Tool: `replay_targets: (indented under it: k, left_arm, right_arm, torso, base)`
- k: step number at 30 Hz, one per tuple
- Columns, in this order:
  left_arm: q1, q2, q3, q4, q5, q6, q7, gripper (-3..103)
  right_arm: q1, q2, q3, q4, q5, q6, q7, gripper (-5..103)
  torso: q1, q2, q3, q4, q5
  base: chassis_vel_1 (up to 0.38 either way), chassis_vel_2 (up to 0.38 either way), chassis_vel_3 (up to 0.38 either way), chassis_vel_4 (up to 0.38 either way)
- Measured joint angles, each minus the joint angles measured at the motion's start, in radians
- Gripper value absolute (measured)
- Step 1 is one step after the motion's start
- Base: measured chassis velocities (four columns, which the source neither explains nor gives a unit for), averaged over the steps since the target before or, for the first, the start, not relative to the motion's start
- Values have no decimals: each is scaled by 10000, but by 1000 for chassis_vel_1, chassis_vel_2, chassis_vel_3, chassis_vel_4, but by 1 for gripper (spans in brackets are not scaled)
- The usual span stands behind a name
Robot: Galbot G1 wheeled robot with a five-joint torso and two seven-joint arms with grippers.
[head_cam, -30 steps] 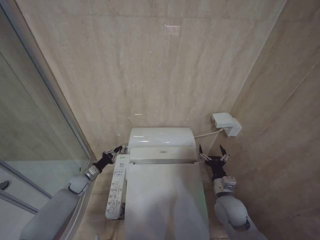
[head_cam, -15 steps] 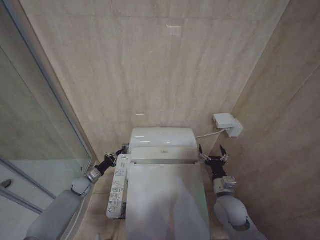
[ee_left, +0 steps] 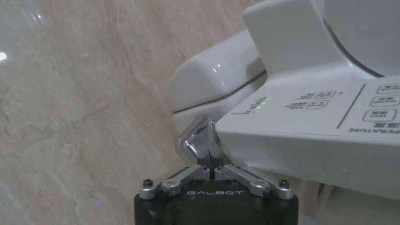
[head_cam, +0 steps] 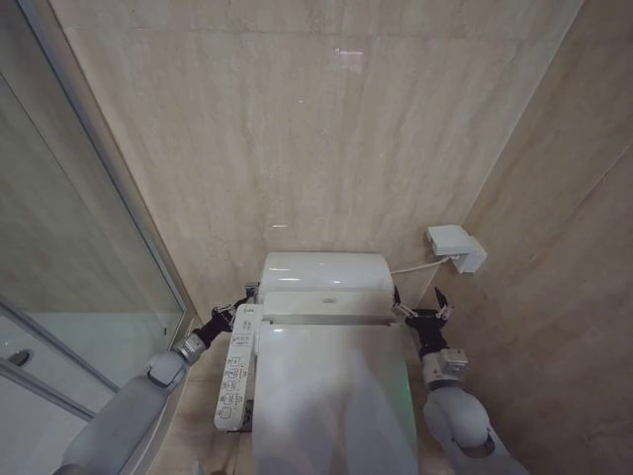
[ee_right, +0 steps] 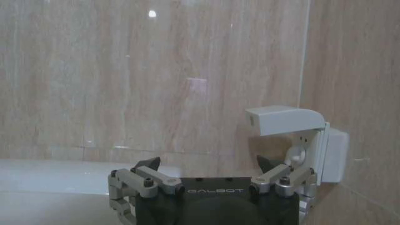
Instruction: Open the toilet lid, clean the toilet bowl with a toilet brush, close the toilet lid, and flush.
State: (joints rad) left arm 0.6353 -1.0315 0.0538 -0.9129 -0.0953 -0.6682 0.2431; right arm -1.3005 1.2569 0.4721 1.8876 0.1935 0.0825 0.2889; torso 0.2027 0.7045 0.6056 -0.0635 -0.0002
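Lid [head_cam: 331, 396] down; "GALBOT"-marked left end effector [ee_left: 206, 157] presses the chrome lever [ee_left: 198, 140] beside the "TEMPERATURE" panel [ee_left: 325, 117]; right end effector [head_cam: 419, 310] gapes.

The lid [head_cam: 331, 396] is glossy white, with a faint green tint along its right edge. The tank [head_cam: 324, 271] behind it is white too. The control panel [head_cam: 233, 368] is white with small dark print and grey lines. The flush lever [ee_left: 198, 140] is shiny chrome. The wall [head_cam: 297, 129] is beige with soft pale streaks. Both grippers, left [head_cam: 233, 313] and right [head_cam: 417, 305], are black with silver parts. The socket cover [head_cam: 456, 246] is white.
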Motion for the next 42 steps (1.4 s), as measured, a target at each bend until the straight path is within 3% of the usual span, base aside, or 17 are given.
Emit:
replay_targets:
  k: [13,20,27,31,35,37,38,41,42]
  left_arm:
    - [132,-257,-283,13,15,33,-54,0]
    - [1234,-691,-1273,-356,35,397,-786,0]
    - [2175,-766,-2375,-1159,-280,973,-1583,0]
    - [2794,-945,-3394,-2544,-860,1947,-2680,0]
    - [3254,-1140,-4008,-3694,-1138,2333,-3254,0]
    - [3469,-1192,-4221,-4146,-1211,2501,-3343,0]
    - [3730,-1204,-4404,-4633,-1372,2677,-3364,7]
    - [4231,-1195,-4639,-5721,-1635,3156,-3366,7]
    - [4441,-1218,-4763,-6202,-1754,3348,-3372,7]
  right_arm:
    - [0,0,0,0,0,0,0,100]
    - [0,0,0,0,0,0,1,100]
    - [0,0,1,0,0,0,0,100]
    - [0,0,0,0,0,0,0,100]
    - [0,0,0,0,0,0,0,100]
    - [0,0,0,0,0,0,0,100]
    - [0,0,1,0,0,0,1,100]
    - [1,0,0,0,0,0,0,100]
    - [0,0,0,0,0,0,0,100]
  torso:
    - [2,0,-2,-11,2]
    - [4,-1,-2,-27,-7]
    - [6,-3,-1,-13,-1]
    - [4,-3,-1,-9,0]
    - [2,-1,-2,-9,2]
    - [3,-1,-2,-8,0]
    - [3,-1,-2,-9,2]
    - [2,-1,-2,5,1]
    - [1,0,-3,-9,2]
  base:
    - [0,0,0,0]
    - [0,0,0,0]
    - [0,0,0,0]
    - [0,0,0,0]
    - [0,0,0,0]
    - [0,0,0,0]
    - [0,0,0,0]
    - [0,0,0,0]
    - [0,0,0,0]
